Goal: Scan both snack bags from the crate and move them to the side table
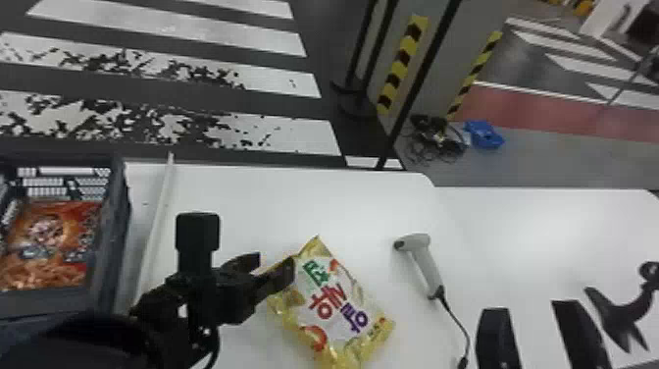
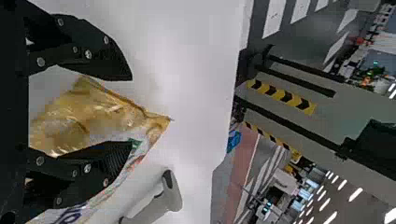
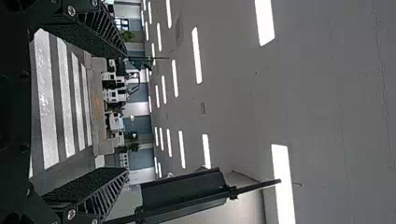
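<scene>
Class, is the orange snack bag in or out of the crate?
In: the orange snack bag lies within the dark crate, below its rim.

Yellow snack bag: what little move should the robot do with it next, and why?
I think the left tool should finish opening, let go of the yellow snack bag and back away. Its fingers are open and part of the bag shows between them, so backing away would probably leave it on the table, ready for the handheld scanner.

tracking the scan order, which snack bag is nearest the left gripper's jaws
The yellow bag with the white middle, on the table by the left gripper, its jaws open. The orange bag lies in the crate, farther off.
</scene>
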Motion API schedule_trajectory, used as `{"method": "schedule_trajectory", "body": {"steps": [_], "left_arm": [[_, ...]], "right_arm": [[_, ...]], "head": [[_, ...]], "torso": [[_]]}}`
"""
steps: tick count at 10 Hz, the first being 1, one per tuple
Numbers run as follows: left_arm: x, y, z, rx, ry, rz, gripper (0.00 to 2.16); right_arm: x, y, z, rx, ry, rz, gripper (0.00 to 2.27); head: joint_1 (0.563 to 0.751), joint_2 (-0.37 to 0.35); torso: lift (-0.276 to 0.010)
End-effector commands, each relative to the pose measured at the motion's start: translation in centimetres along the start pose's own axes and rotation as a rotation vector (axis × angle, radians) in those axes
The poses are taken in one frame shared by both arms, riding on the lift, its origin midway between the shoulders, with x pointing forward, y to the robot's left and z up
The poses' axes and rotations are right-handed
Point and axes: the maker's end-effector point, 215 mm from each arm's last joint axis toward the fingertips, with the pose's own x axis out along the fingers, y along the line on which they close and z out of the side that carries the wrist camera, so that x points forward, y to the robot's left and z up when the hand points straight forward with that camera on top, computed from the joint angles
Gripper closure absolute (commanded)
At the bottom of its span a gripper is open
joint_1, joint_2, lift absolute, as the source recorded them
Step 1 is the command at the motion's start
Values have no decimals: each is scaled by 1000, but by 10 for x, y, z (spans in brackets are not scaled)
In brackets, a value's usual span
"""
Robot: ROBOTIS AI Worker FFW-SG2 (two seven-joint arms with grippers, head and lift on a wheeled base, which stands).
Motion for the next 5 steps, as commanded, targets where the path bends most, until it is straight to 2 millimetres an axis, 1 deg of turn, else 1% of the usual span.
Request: {"method": "schedule_trajectory", "body": {"steps": [1, 2, 3, 4, 5], "left_arm": [[-31, 3, 44, 2, -97, 14, 29], [-56, 14, 65, 16, -149, 48, 29], [-88, 27, 84, 47, -203, 97, 29], [-123, 43, 93, 80, -242, 147, 29], [-155, 60, 95, 90, -262, 198, 26]], "right_arm": [[-1, 6, -4, -8, 7, 26, 117], [-1, 18, -7, -5, 15, 81, 117], [-1, 20, -10, 3, 23, 81, 117], [-1, 22, -12, 4, 30, 89, 117], [-3, 30, -18, 4, 44, 132, 117]], "head": [[695, -350], [695, -350], [695, -350], [695, -350], [695, -350]], "torso": [[-95], [-95], [-95], [-95], [-95]]}}
